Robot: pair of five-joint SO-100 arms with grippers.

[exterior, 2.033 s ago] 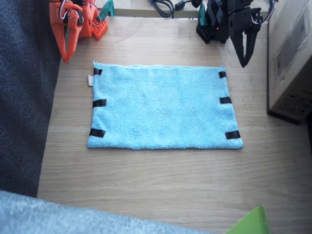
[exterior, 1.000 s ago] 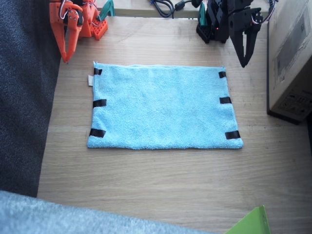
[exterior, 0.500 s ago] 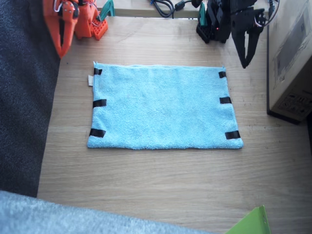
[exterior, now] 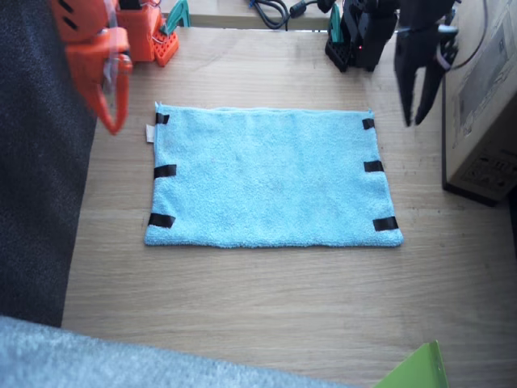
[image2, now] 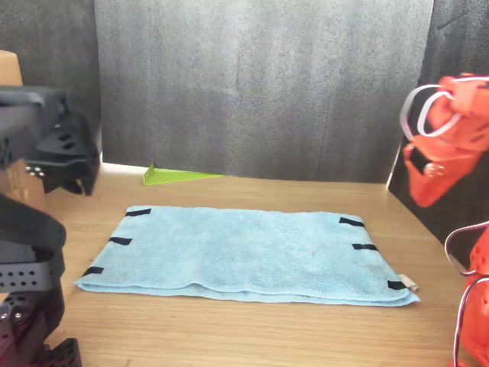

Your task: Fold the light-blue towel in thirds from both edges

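No folds yet: our rectangular sky-blue terry towel [exterior: 271, 176] lies flat mid-frame; orange right gripper [exterior: 111, 97] and black left gripper [exterior: 418, 90] hover slightly parted, empty.

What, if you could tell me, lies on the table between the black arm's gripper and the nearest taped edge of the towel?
Only bare wood: in the fixed view the left gripper hangs beside the light-blue towel, nothing between.

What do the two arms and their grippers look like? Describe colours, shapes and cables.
The right arm is bright orange plastic with a long tapered right gripper; white cables loop at its wrist in the front view. The left arm is black all over, with a pointed black left gripper.
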